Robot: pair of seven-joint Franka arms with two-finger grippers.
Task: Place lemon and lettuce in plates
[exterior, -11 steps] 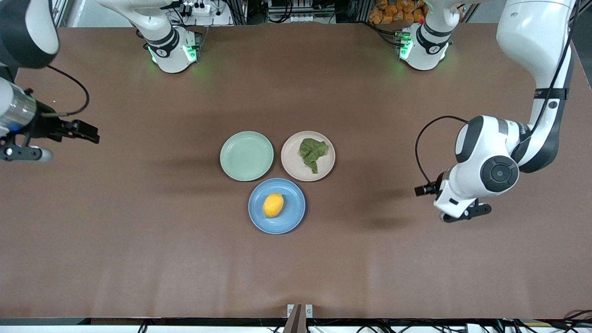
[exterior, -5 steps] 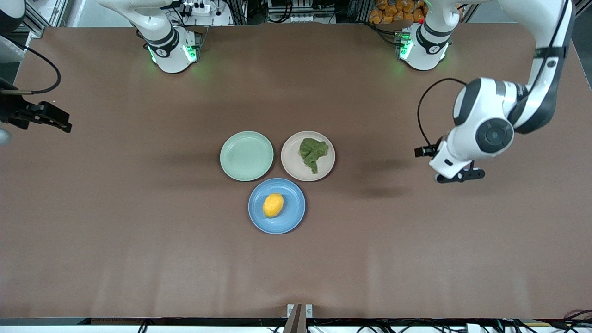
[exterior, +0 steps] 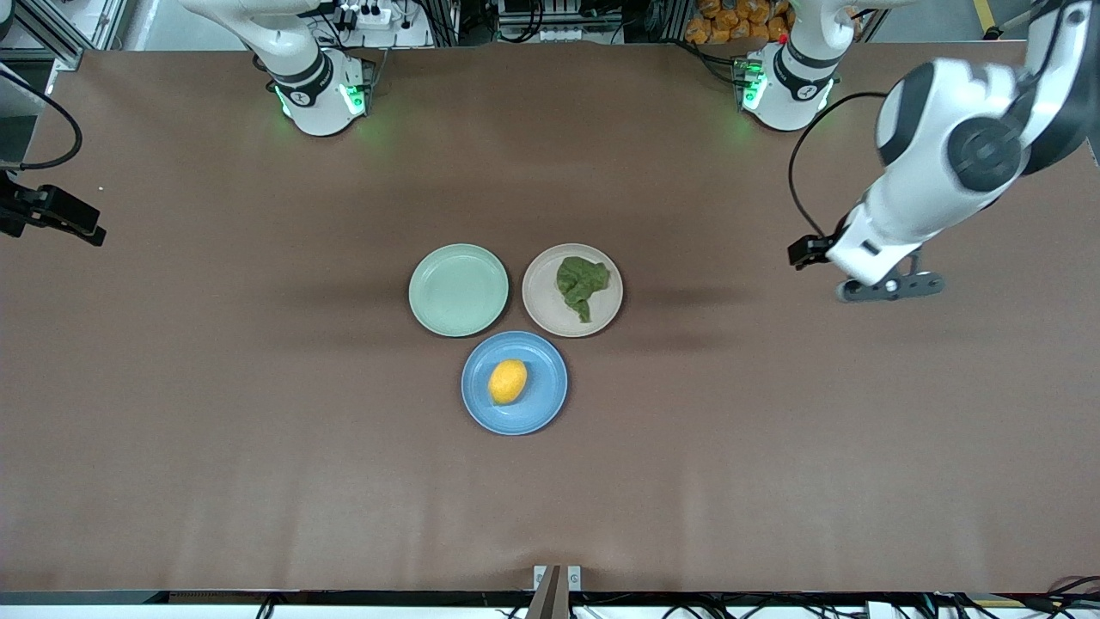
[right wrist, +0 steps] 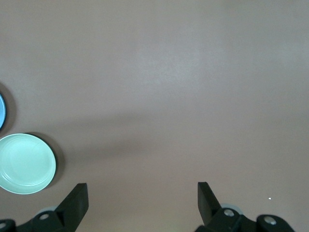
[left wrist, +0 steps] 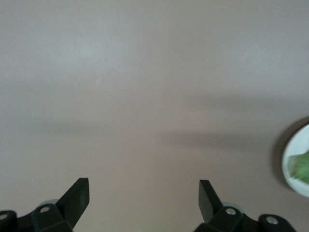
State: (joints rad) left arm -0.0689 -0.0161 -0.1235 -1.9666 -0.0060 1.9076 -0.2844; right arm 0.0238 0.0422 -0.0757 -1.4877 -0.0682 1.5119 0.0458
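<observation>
The lemon [exterior: 508, 381] lies on the blue plate [exterior: 544, 407], the plate nearest the front camera. Just beside it, farther from the camera, the beige-pink plate [exterior: 545, 311] holds the lettuce [exterior: 581, 284], with a pale green plate [exterior: 458, 290] alongside.

The left arm is bent high at its end of the table, and the left gripper [left wrist: 144, 197] hangs over bare tabletop with its fingers [left wrist: 77, 194] spread wide, holding nothing; the lettuce plate is well apart from it. The right gripper [right wrist: 143, 198] is drawn back over its own end of the table, fingers [right wrist: 76, 197] equally wide and empty, with the green plate well apart from it.
</observation>
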